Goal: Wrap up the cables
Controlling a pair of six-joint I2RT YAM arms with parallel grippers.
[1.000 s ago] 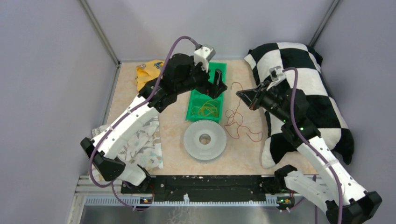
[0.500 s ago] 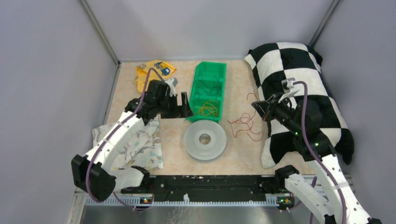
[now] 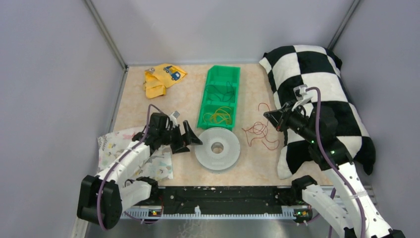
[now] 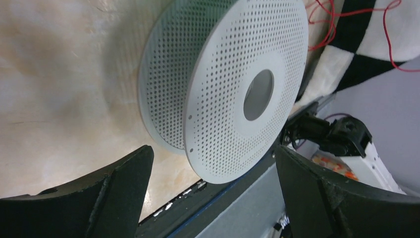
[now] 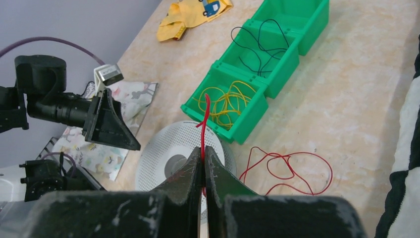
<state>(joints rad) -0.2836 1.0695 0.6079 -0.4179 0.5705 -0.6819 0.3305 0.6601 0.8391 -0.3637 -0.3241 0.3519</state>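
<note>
Lying flat on the worktop [image 3: 257,166], the grey spool [image 3: 217,148] faces the left claw [image 3: 192,140], spread wide beside its rim, probably to steady it. The right claw [image 5: 203,159] pinches one cable [image 3: 260,133] end, ready for winding; the rest curls loosely between spool and pillow [image 3: 317,89].

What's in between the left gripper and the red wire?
The grey spool lies flat on the table between the open left gripper and the red wire. The top view shows this.
</note>
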